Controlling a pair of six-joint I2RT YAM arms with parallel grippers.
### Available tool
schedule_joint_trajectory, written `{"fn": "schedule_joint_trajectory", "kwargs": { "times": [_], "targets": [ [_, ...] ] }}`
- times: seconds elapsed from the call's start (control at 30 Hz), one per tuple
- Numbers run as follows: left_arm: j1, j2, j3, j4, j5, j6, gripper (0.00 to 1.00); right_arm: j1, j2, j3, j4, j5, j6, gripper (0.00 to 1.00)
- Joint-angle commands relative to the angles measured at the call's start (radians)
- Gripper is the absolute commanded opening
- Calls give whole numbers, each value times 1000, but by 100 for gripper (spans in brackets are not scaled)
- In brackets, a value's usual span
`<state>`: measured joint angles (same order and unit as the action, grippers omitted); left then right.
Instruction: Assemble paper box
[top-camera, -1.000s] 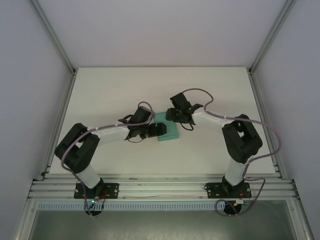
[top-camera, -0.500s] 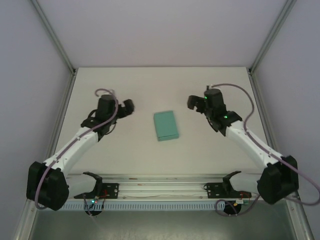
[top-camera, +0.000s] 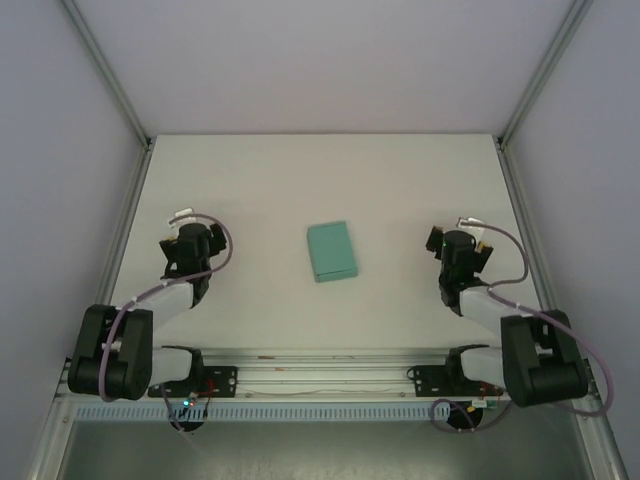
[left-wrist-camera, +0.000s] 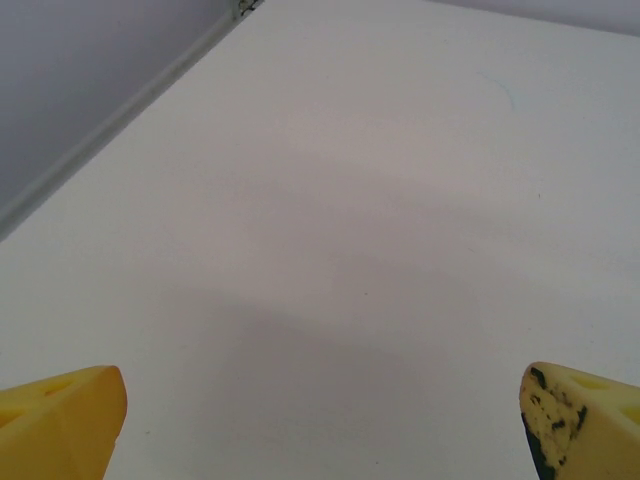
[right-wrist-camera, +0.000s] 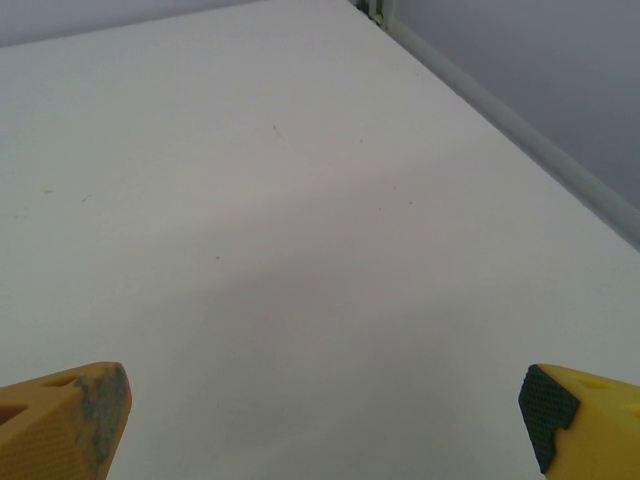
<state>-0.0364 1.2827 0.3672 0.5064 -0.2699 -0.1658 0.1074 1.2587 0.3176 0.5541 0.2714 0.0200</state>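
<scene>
The white table (top-camera: 250, 180) is the biggest thing here. It is bare apart from one small thing in the middle.

The left arm (top-camera: 150, 300) is folded up close to its base on the left side. The right arm (top-camera: 500, 305) is folded up the same way on the right side. Both are well apart from the middle of the table.

The paper box (top-camera: 332, 251) lies between the two arms, alone, a little tilted, and nothing touches it. It looks like a small closed teal block, not a flat sheet with flaps sticking out. So I think the folding is done and there is little or nothing left to do. From so high up, though, I cannot tell if every little flap is tucked in all the way.

The left gripper (left-wrist-camera: 320, 430) is spread wide. Its yellow fingers (left-wrist-camera: 60, 425) sit at the far corners of its wrist view, with only bare table between them. It holds nothing. The right gripper (right-wrist-camera: 320, 425) is spread just as wide, and its yellow fingers (right-wrist-camera: 585, 420) hold nothing too.
</scene>
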Motion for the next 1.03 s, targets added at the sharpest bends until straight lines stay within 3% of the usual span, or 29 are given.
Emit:
{"fn": "schedule_joint_trajectory", "kwargs": {
  "times": [0.0,0.1,0.13,0.17,0.2,0.27,0.33,0.43,1.0],
  "targets": [
    [7,27,-51,289,14,97,100,-32,82,-22,327,-59,-28,100],
    [10,44,-55,335,77,117,100,-41,236,-26,463,-206,-77,100],
    [13,45,-46,308,83,120,100,-52,278,-19,518,-180,-58,100],
    [17,63,-66,365,91,135,100,-56,251,16,403,-139,-34,100],
    [29,120,-109,499,100,131,100,-67,226,66,260,-152,-18,100],
    [61,302,-149,825,133,141,100,-113,258,67,320,-232,10,100],
    [63,181,-65,456,154,100,100,-115,236,83,246,-230,9,100],
    [45,239,-54,530,156,144,100,-115,246,70,292,-227,8,100],
    [46,231,-43,491,158,140,100,-115,239,75,268,-230,8,100]
  ]
}}
